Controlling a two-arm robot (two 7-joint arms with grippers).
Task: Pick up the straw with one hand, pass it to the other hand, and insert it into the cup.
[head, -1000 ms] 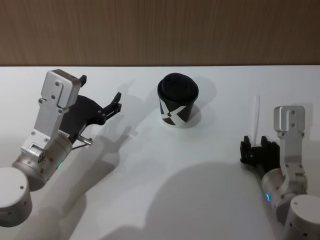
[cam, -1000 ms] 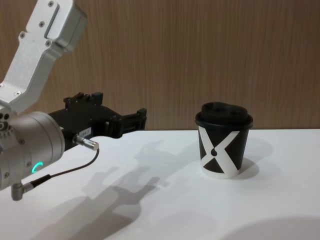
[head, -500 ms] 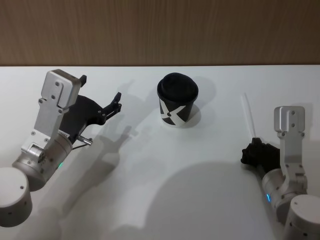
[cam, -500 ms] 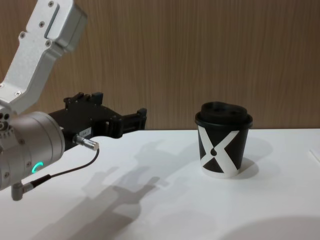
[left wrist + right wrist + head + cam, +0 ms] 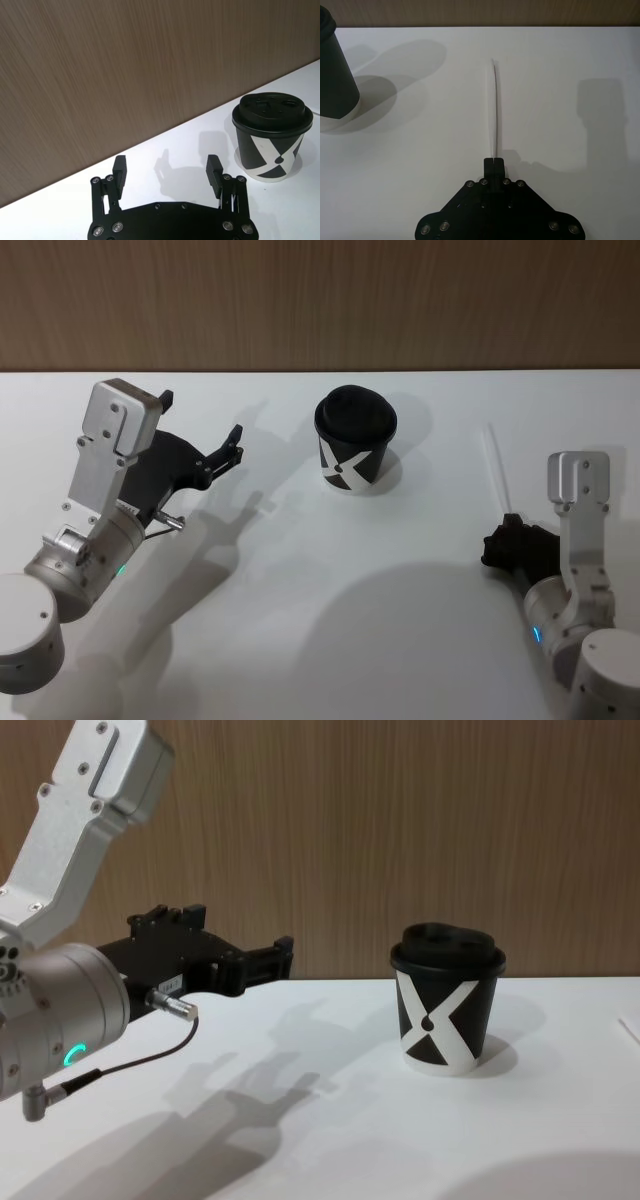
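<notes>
The thin white straw [image 5: 497, 468] lies low over the table at the right, its near end pinched in my right gripper [image 5: 511, 528], which is shut on it. In the right wrist view the straw [image 5: 495, 107] runs straight out from the closed fingertips of the right gripper [image 5: 493, 162]. The black cup [image 5: 355, 443] with the white X and black lid stands upright at the table's middle back, left of the straw. My left gripper [image 5: 202, 418] hovers open at the left, pointing toward the cup [image 5: 272, 135], with nothing between its fingers.
A white table [image 5: 300, 590] carries the cup, with a brown wood-grain wall [image 5: 320, 300] behind it. The chest view has the cup [image 5: 446, 1010] at centre right, the left gripper [image 5: 240, 938] at left, and a sliver of the straw [image 5: 629, 1028] at the right edge.
My right gripper has shut on the straw's near end, and the straw's far end has swung to the left. The left arm has not moved.
</notes>
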